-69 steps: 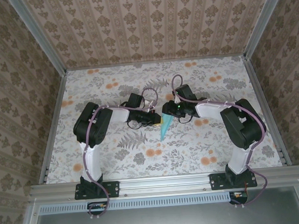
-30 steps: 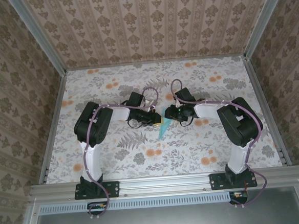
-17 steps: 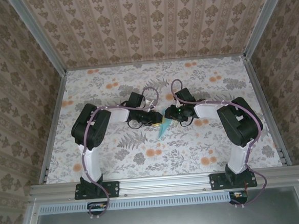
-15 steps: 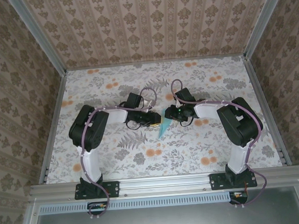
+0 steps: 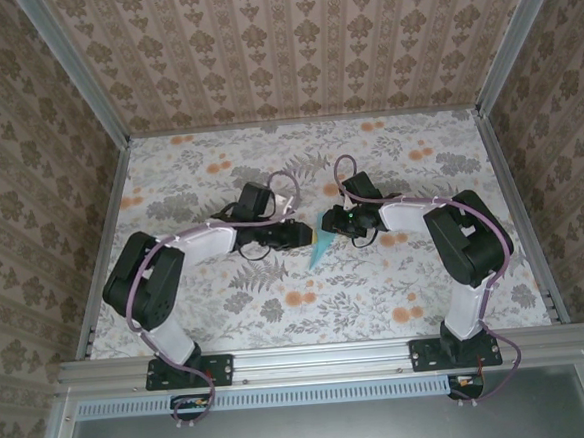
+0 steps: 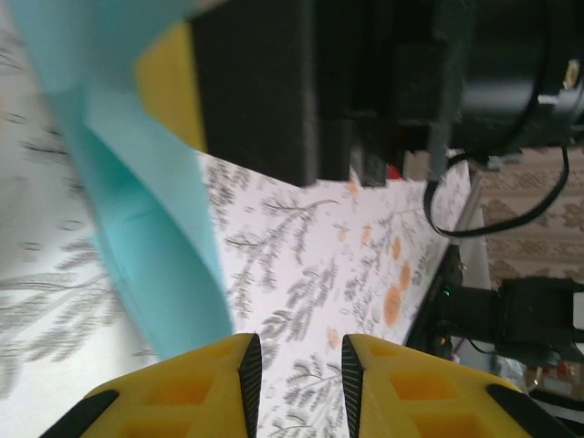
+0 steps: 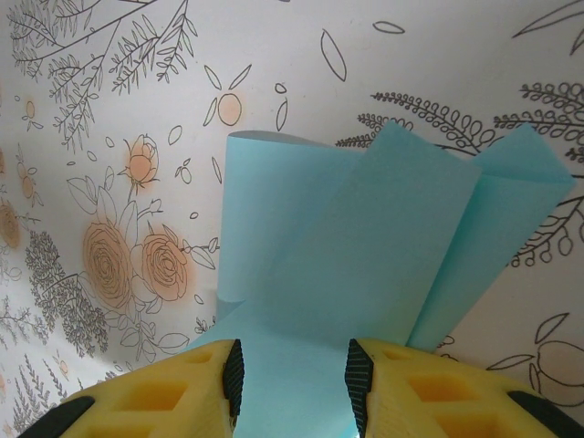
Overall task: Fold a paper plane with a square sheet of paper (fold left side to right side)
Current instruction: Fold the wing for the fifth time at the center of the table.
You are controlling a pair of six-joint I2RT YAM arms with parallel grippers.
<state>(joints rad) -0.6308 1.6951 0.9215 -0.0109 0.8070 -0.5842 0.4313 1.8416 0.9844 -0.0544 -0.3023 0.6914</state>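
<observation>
Though thin, a creased pointed paper plane (image 7: pixel 365 246)

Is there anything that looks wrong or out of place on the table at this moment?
Only the paper plane: its folded layers fan apart instead of lying flat together, and one edge curls up. The right gripper stands over it with jaws apart. No tear shows, and nothing else looks misplaced.

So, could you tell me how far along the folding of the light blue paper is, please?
Done: the light cyan-blue paper is already a narrow creased dart, flaps folded over. In hand: the right gripper stands over its wide end, jaws apart; the left gripper is open beside it, holding nothing. Left: perhaps final creasing; I cannot tell more.
</observation>
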